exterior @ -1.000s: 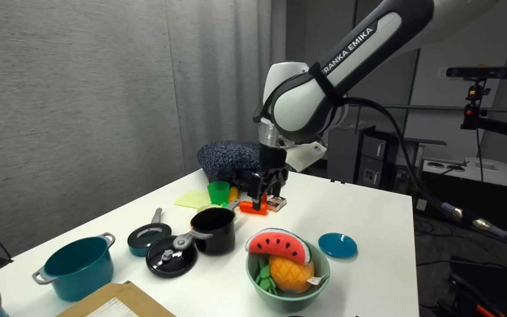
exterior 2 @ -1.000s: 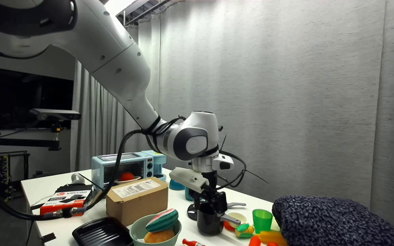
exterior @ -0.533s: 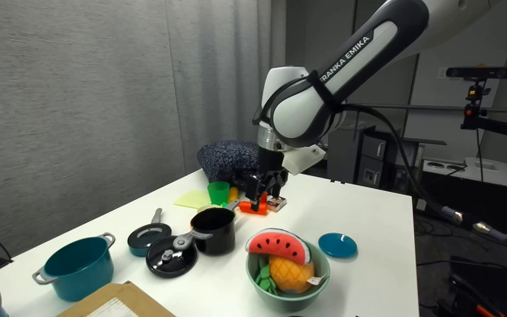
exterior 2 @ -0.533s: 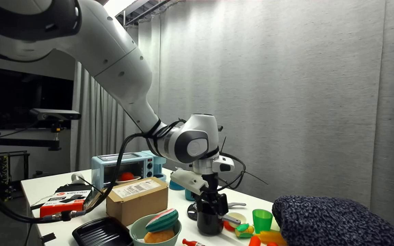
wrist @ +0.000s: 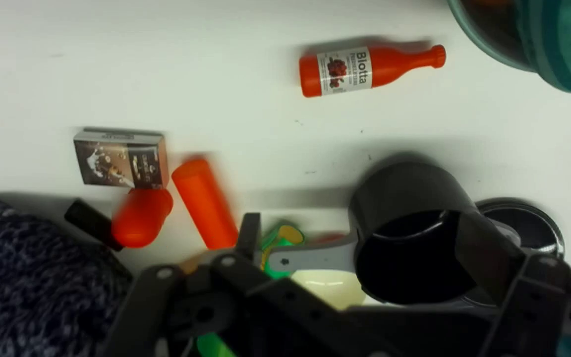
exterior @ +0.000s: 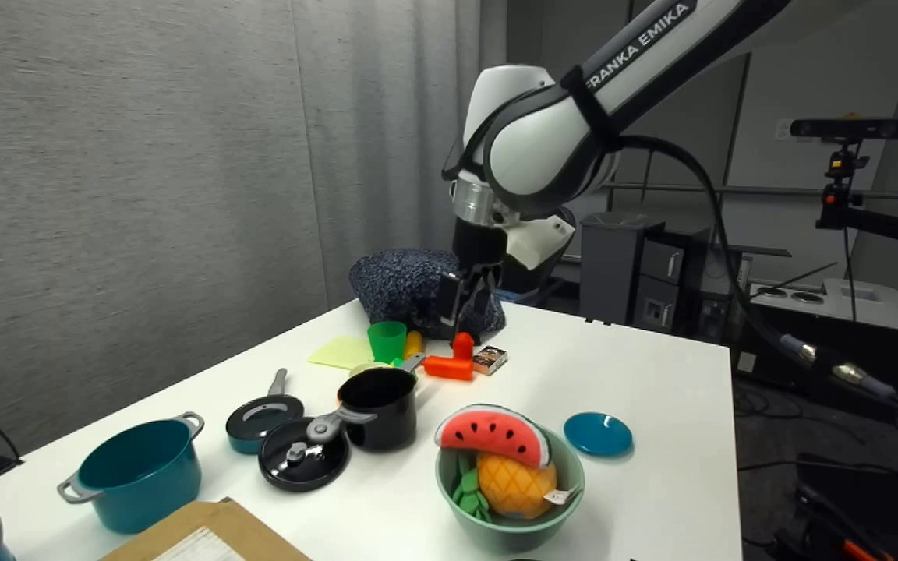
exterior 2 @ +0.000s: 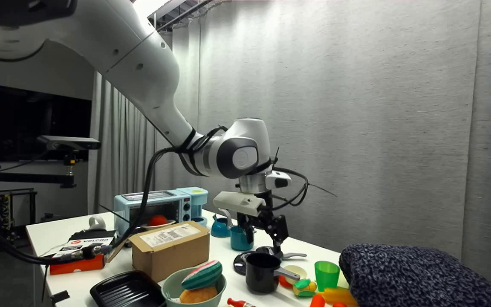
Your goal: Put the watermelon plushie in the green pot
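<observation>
In an exterior view the watermelon plushie (exterior: 493,435) lies in the green pot (exterior: 507,536), atop a pineapple plushie (exterior: 515,485), toward the 12 o'clock side. From the pot, a black saucepan (exterior: 394,428) stands at 10 o'clock and a blue plate (exterior: 598,434) at 2 o'clock. The gripper (wrist: 360,238) hangs above the table (exterior: 675,499), well apart from the pot, its jaws spread wide.
</observation>
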Robot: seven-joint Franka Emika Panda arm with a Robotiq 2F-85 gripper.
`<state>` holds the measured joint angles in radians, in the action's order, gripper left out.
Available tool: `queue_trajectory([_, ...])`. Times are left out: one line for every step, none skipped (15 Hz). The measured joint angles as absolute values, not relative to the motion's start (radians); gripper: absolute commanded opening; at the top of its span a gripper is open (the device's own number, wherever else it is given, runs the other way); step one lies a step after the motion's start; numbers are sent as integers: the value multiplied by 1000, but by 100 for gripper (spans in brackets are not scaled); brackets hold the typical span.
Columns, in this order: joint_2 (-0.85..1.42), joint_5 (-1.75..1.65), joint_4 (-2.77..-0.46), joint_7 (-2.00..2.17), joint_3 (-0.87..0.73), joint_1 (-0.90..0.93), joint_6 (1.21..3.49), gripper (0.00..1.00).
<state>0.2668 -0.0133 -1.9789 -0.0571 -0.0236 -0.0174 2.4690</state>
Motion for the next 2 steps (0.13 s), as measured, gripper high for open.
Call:
queue_trajectory([244, -13, -1979, -75, -21, -18, 2467, 100])
queue_trajectory([221, -13, -1979, -84, -20, -18, 2465, 100])
